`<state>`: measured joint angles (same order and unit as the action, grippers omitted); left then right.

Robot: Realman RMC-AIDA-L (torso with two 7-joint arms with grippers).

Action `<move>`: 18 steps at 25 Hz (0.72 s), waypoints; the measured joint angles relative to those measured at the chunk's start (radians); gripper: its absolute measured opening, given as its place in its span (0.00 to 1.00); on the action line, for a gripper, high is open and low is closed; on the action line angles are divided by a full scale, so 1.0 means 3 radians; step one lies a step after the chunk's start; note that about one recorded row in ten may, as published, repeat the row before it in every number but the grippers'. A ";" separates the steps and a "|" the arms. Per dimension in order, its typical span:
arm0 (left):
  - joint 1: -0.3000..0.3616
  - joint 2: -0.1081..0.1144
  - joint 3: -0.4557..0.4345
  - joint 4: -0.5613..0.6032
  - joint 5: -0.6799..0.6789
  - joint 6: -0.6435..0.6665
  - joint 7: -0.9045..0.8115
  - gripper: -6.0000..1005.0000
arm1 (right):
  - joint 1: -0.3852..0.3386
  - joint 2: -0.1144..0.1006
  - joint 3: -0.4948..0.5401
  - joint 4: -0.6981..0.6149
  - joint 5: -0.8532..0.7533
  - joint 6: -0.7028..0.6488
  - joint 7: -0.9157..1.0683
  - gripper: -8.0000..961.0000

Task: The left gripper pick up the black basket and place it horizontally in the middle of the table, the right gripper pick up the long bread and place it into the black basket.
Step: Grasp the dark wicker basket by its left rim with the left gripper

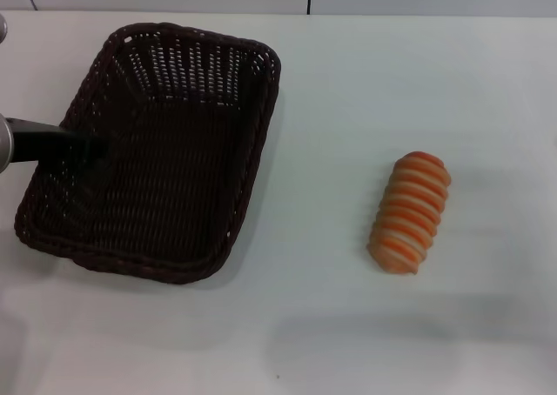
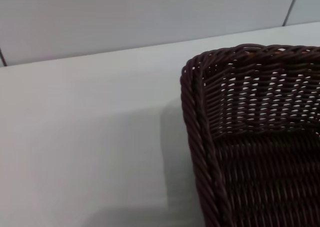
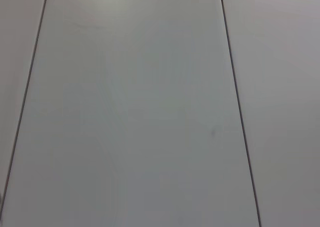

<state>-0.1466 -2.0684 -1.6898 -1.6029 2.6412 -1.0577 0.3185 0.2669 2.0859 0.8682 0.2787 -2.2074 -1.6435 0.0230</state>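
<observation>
A: What's the surface like?

B: A plain white table (image 1: 348,325) runs up to a pale panelled wall at the back. On its left half sits the black basket (image 1: 165,230), lengthwise front to back and slightly skewed, its braided rim (image 2: 192,132) filling a corner of the left wrist view.

A: And the arms?

B: The left gripper (image 1: 83,143) reaches in from the left edge of the head view and sits at the basket's left wall, dark against the dark weave. Whether it is clenched on the rim or released, I cannot tell.

A: The bread?

B: The long bread (image 1: 410,212) lies on the right half of the table, well apart from the basket, its orange and cream stripes running crosswise, its far end tilted a little to the right.

A: The right gripper?

B: It appears in none of the views; its wrist camera shows only pale panels with dark seams.
</observation>
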 joint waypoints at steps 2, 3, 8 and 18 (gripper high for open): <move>0.0000 0.0000 0.0000 0.0000 0.0000 0.0000 0.0000 0.53 | -0.0006 0.0001 0.0000 0.0001 0.0000 -0.0011 0.0000 0.68; -0.0003 0.0000 0.0025 -0.0004 0.0020 0.0005 -0.0002 0.52 | -0.0010 0.0002 0.0000 0.0001 0.0000 -0.0018 0.0000 0.68; -0.0003 0.0003 0.0026 -0.0004 0.0022 0.0007 -0.0003 0.44 | -0.0034 0.0006 -0.0017 0.0009 0.0000 -0.0040 0.0000 0.68; 0.0022 0.0012 0.0071 -0.0007 0.0112 0.0096 0.0038 0.22 | -0.0054 0.0007 -0.0046 0.0017 0.0000 -0.0087 0.0000 0.68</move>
<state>-0.1399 -2.0649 -1.6684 -1.6050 2.6749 -1.0289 0.3300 0.2508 2.0881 0.8543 0.2838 -2.2074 -1.6695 0.0230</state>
